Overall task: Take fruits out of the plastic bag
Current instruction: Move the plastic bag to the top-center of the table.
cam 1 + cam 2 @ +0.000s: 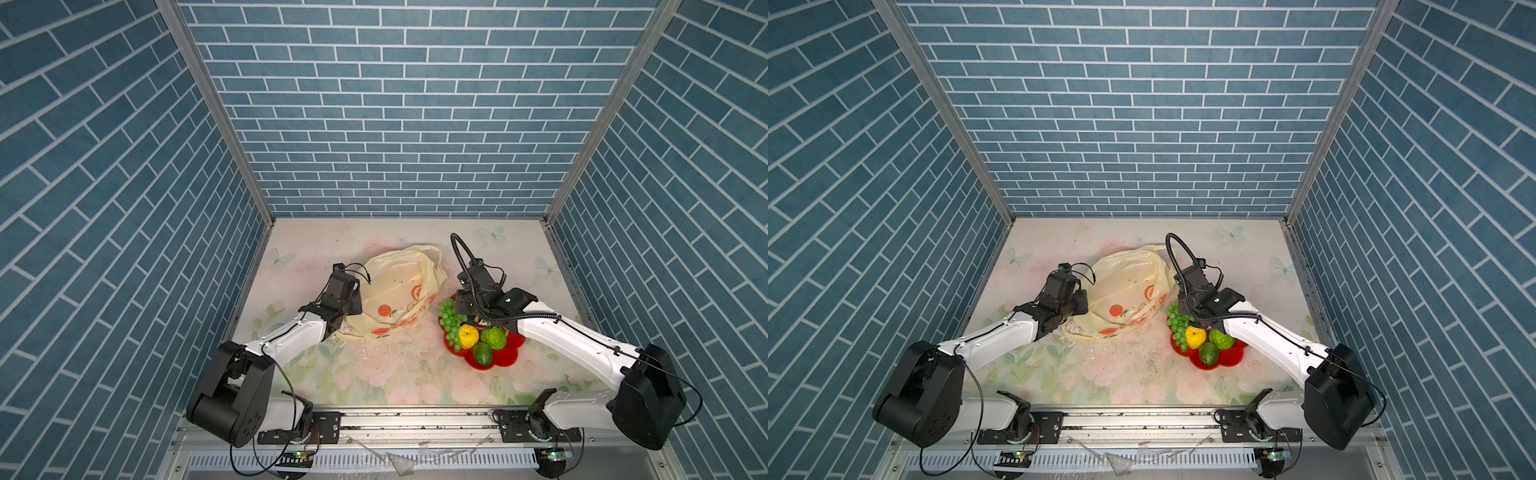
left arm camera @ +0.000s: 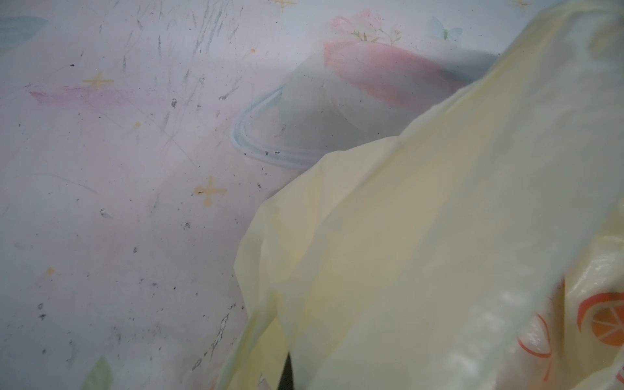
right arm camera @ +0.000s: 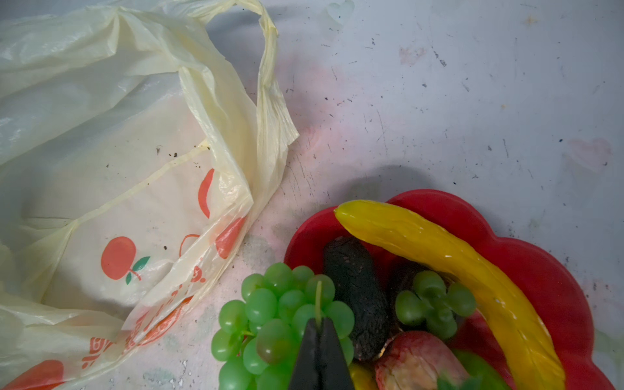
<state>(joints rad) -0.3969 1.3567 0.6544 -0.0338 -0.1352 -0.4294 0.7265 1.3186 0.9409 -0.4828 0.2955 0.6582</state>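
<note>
**Grapes at the plate rim, bag pinned at its far side**

Right end effector [image 3: 319,322]: fingers together, clamped on the thin stem of the green grape bunch [image 3: 270,324]. The bunch sits at the edge of the red plate [image 3: 540,270], part of it hanging past the rim toward the plastic bag [image 1: 399,291].

Also on the plate: banana [image 3: 439,250], dark avocado [image 3: 351,287], strawberry [image 3: 415,361], lemon [image 1: 468,334], bumpy green citrus [image 1: 493,338] and smooth green avocado [image 1: 482,353]. Crowded.

Left end effector [image 1: 352,305]: closed. In the left wrist view, film drapes over nearly all of it and the folds run in to its tip, so it reads as a pinch on the bag's side away from the plate.

The bag lies slack on the tabletop [image 1: 374,374], mouth and one loop handle toward the plate. No fruit shape shows through it, though its far folds are hidden.

Risks from here, as I judge them:
- Released where it is, the bunch may tip off the rim onto the tabletop, because its weight sits over the edge.
- The stem is a narrow hold, so any sideways pull could slip it.
- The stem may catch between the fingers on opening and drag the bunch up.
- The right wrist is low over the pile, so a careless retreat could knock the banana.
- Thin film under a tight pinch may tear or slide out.
</note>
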